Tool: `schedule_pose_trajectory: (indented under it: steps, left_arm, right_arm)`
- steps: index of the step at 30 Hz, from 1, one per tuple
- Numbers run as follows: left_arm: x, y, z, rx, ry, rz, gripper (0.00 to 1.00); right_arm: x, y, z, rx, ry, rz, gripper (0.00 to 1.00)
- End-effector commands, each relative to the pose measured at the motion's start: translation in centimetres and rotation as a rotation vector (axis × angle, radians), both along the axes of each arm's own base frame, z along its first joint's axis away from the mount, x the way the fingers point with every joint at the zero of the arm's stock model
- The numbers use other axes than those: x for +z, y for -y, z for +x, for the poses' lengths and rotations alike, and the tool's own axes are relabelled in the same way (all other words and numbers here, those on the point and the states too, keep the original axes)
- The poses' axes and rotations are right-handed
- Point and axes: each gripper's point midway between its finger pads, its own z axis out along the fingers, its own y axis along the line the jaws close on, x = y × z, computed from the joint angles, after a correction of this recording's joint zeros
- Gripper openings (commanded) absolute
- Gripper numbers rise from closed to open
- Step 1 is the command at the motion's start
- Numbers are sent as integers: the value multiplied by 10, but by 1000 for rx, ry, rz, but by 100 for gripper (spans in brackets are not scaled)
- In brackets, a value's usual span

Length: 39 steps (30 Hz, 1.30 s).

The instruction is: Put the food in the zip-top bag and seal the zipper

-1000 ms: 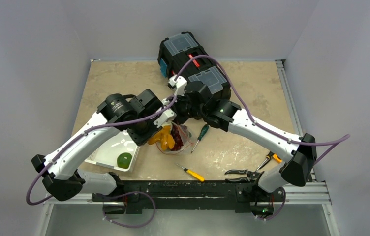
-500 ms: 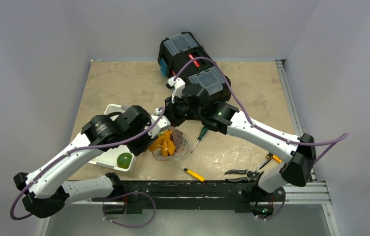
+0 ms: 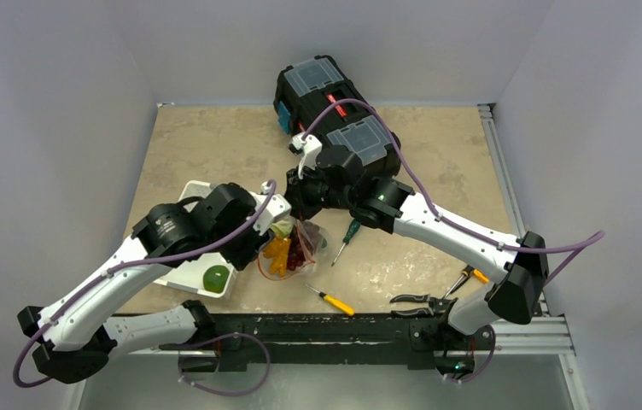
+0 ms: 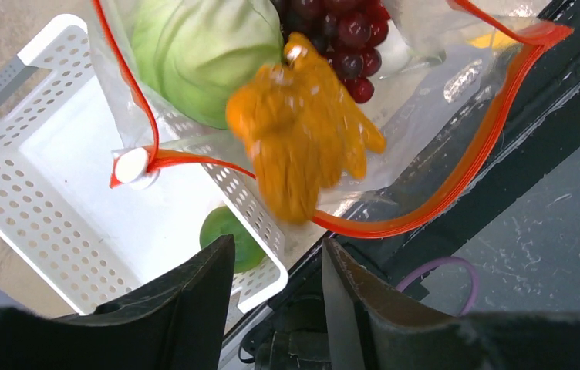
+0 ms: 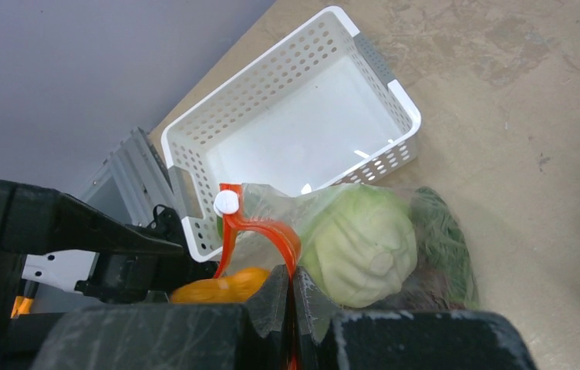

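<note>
My right gripper (image 5: 292, 281) (image 3: 299, 205) is shut on the orange-red zipper (image 5: 260, 227), holding up the mouth of the clear zip-top bag (image 3: 300, 248) (image 4: 426, 85). Inside the bag lie a pale green cabbage (image 5: 360, 243) (image 4: 202, 46) and purple grapes (image 4: 341, 31). A blurred bunch of orange carrots (image 4: 298, 131) (image 3: 277, 252) sits at the bag's open mouth, just beyond my left gripper (image 4: 278, 254) (image 3: 268, 229). That gripper is open with nothing between its fingers. The zipper's white tab (image 4: 131, 166) hangs at one end. A green round fruit (image 3: 216, 278) lies in the white basket (image 3: 188, 282).
A black toolbox (image 3: 335, 107) stands at the back behind the right arm. A green-handled screwdriver (image 3: 350, 231), a yellow-handled one (image 3: 330, 299) and black pliers (image 3: 424, 299) lie on the table at the front right. The basket touches the bag's left side.
My left gripper has stayed about where it was and has opened, letting go of the carrots at the bag's mouth. The right gripper keeps its hold.
</note>
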Motion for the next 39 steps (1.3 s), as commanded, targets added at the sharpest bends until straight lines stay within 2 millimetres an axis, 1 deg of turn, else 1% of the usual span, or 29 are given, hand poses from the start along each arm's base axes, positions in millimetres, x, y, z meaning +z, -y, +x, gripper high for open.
schedule_pose_trajectory:
  steps: [1, 2, 3, 4, 7, 9, 10, 11, 13, 14, 17, 18, 19, 20, 23, 24, 27, 34, 36, 39]
  left_arm:
    - [9, 1, 7, 46, 52, -44, 46]
    - [9, 1, 7, 51, 57, -47, 47]
    - [10, 0, 8, 59, 63, -52, 52]
    - [11, 0, 8, 68, 66, -60, 53]
    - [19, 2, 7, 103, 87, -129, 56]
    - [28, 0, 6, 155, 115, -213, 56]
    - [33, 0, 4, 191, 125, -265, 55]
    - [38, -2, 3, 234, 138, -326, 52]
    - [46, 0, 1, 323, 145, -471, 42]
    - [47, 2, -2, 360, 134, -542, 39]
    - [40, 6, -11, 455, 68, -710, 38]
    - [35, 6, -12, 501, 40, -750, 40]
    - [24, 4, -13, 557, 15, -769, 44]
    - [18, 6, -13, 595, -14, -798, 47]
    - [12, 15, -16, 631, -77, -871, 60]
    - [11, 18, -16, 632, -91, -883, 62]
    - [7, 28, -14, 621, -114, -894, 62]
    - [-13, 33, -8, 611, -116, -793, 32]
    - [-14, 35, -7, 593, -111, -789, 27]
    - [-11, 36, -5, 573, -92, -785, 26]
  right_arm:
    - [44, -8, 3, 2, 63, 126, 0]
    - [43, -9, 3, 2, 61, 124, 0]
    - [42, -9, 3, 2, 60, 122, 0]
    - [43, -9, 3, 2, 61, 124, 0]
    - [43, -9, 3, 3, 61, 121, 0]
    - [45, -7, 2, 4, 65, 121, 0]
    - [46, -7, 2, 4, 67, 121, 0]
    - [47, -6, 2, 5, 70, 122, 0]
    - [47, -7, 0, 12, 70, 126, 0]
    - [47, -7, 1, 13, 71, 128, 0]
    - [48, -8, 0, 18, 70, 132, 0]
    - [48, -8, 0, 18, 71, 132, 0]
    - [47, -8, 0, 18, 71, 132, 0]
    - [48, -8, 0, 19, 73, 135, 0]
    - [48, -7, -1, 18, 74, 140, 0]
    - [47, -7, -1, 16, 72, 140, 0]
    - [44, -5, 1, -1, 70, 130, 0]
    - [40, -2, 3, -7, 79, 110, 0]
    - [40, -2, 2, -8, 79, 107, 0]
    - [39, -2, 3, -9, 79, 105, 0]
